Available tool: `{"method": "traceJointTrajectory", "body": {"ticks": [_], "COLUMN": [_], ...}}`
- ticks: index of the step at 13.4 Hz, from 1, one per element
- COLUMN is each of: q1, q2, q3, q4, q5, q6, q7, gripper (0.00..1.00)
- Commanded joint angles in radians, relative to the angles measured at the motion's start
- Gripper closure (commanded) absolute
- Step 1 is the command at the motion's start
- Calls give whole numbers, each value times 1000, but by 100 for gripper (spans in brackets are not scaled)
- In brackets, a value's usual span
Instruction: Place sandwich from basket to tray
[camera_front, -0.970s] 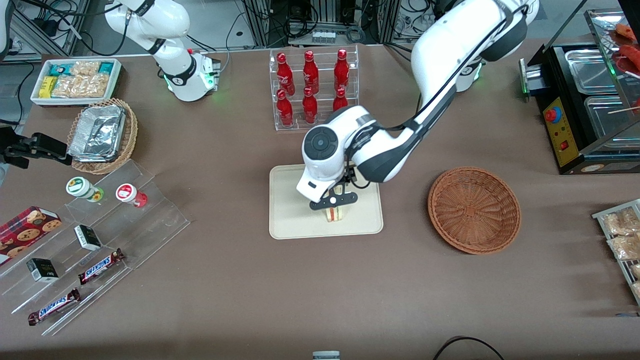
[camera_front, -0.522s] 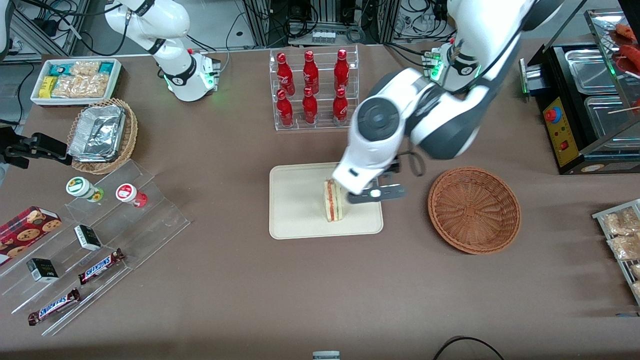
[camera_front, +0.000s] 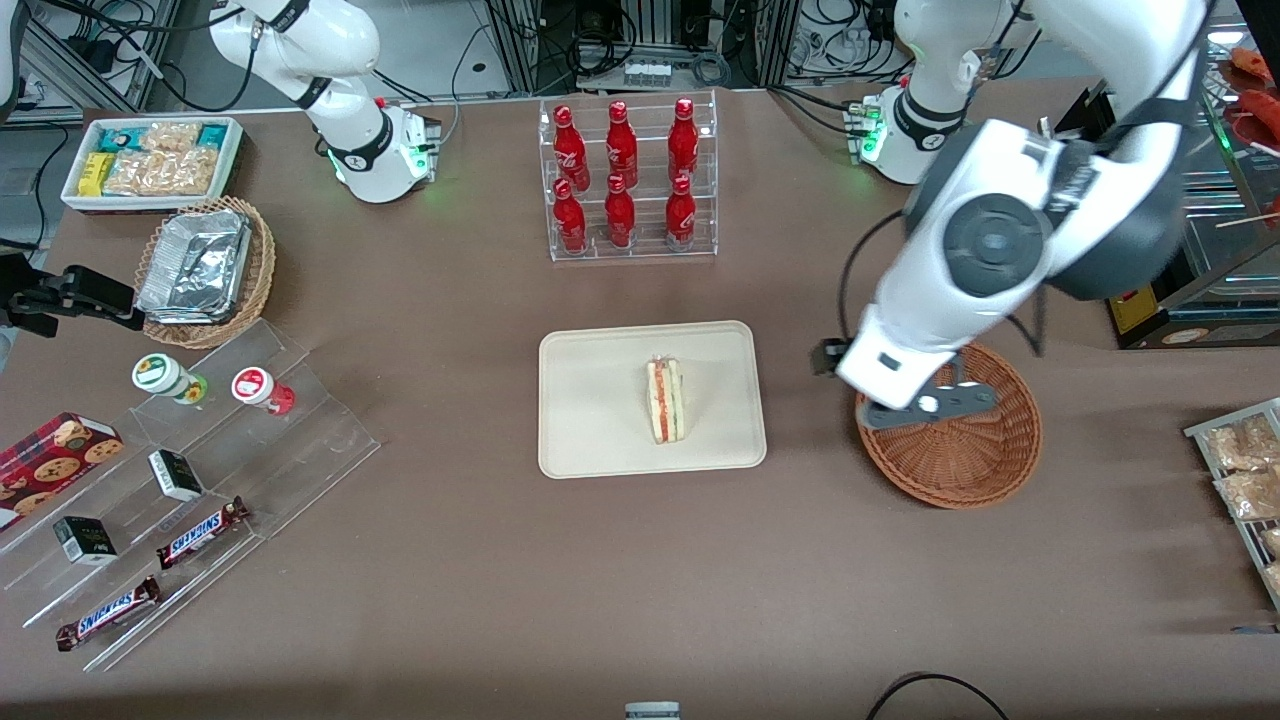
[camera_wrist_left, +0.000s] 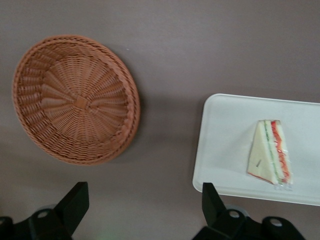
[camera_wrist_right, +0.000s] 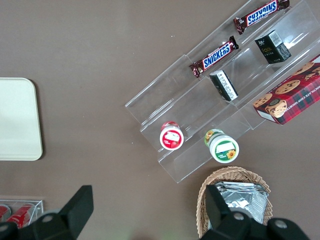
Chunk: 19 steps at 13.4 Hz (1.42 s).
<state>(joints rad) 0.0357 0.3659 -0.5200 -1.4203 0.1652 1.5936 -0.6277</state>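
The sandwich (camera_front: 665, 401) lies on the tray (camera_front: 590, 440), toward the basket's (camera_front: 985, 470) side of it. The gripper (camera_front: 925, 405) hangs above the basket, fingers (camera_wrist_left: 72, 205) spread wide and empty (nothing between them). Judged done; retreat high, clear of the wicker rim.

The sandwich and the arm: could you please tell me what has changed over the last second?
The claw moved away from the sandwich, rose and swung toward the working arm's end, now hanging open above the basket. The sandwich stayed on the tray; tray and basket have not moved.
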Motion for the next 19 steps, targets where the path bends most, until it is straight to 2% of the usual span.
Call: {"method": "traceJointTrajectory", "body": {"ticks": [1,3,4,5,7,10,19], "q1": [30,84,90,72,27,23,23], "q2": [-38,-123,-166,-204,-241,-280,-297], "q3": [2,9,43,120,228,304,314], "q4": [-43,-150,-202,-241,-246,-221,-54], "q5": [-16,-24,-53,-93,-127,-167,-177], "q6": [9,49,55,64,7,-95,-352], "q7": [28,89,112,135,273,361,372], "gripper": [0,0,0,0,0,0,0]}}
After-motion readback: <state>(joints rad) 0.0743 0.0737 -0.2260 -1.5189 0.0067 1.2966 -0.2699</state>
